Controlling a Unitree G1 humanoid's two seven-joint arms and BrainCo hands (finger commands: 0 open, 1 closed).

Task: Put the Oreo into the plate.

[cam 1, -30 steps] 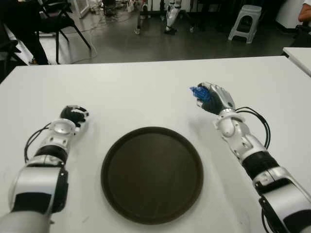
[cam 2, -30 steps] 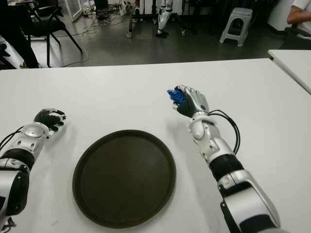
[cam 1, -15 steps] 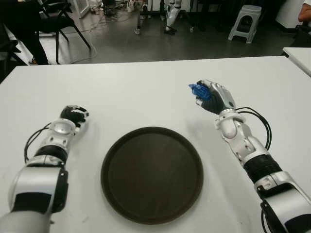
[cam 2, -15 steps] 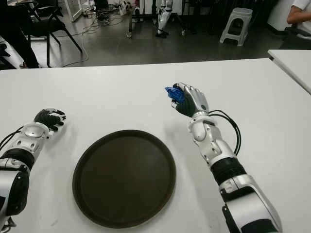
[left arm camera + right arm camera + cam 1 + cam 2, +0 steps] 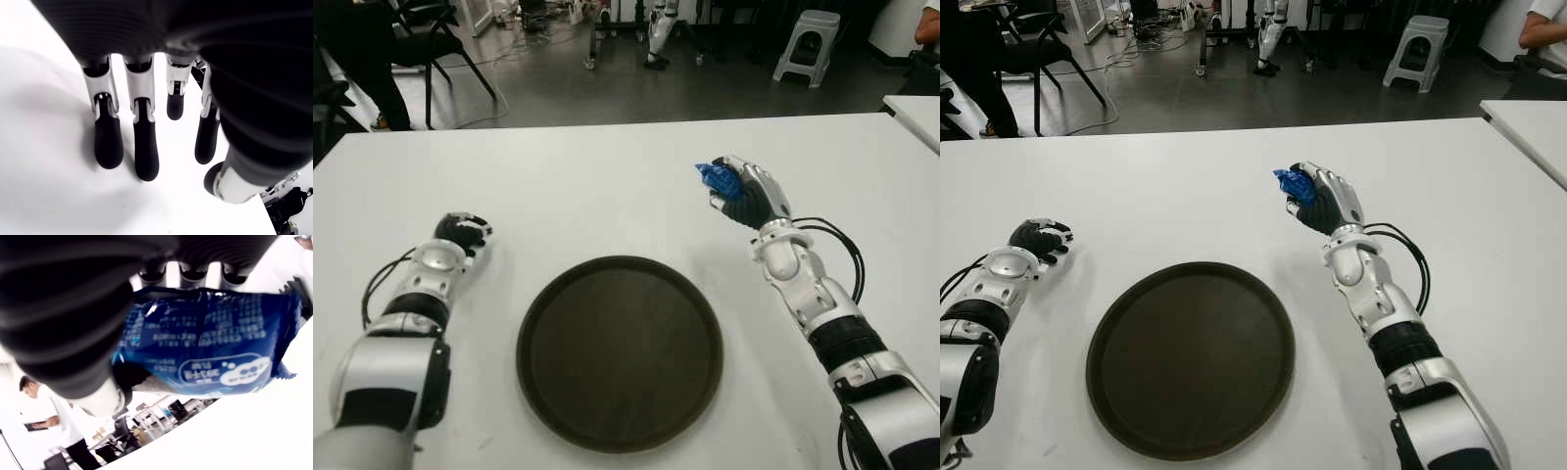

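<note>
A blue Oreo packet (image 5: 716,177) is clasped in my right hand (image 5: 742,196), which is raised above the white table (image 5: 607,186) to the right of and beyond the plate. The right wrist view shows the Oreo packet (image 5: 210,345) pressed between the fingers and thumb. The dark round plate (image 5: 620,350) lies at the table's front middle with nothing on it. My left hand (image 5: 460,235) shows to the left of the plate, its fingers (image 5: 145,147) hanging relaxed over the table and holding nothing.
A second white table (image 5: 918,113) stands at the far right. Beyond the table's far edge are a black chair (image 5: 431,44), a grey stool (image 5: 810,44) and a person's arm (image 5: 1545,24) at the top right.
My right hand has risen slightly with the Oreo packet and shifted a little away from me. The left hand and the plate have not moved.
</note>
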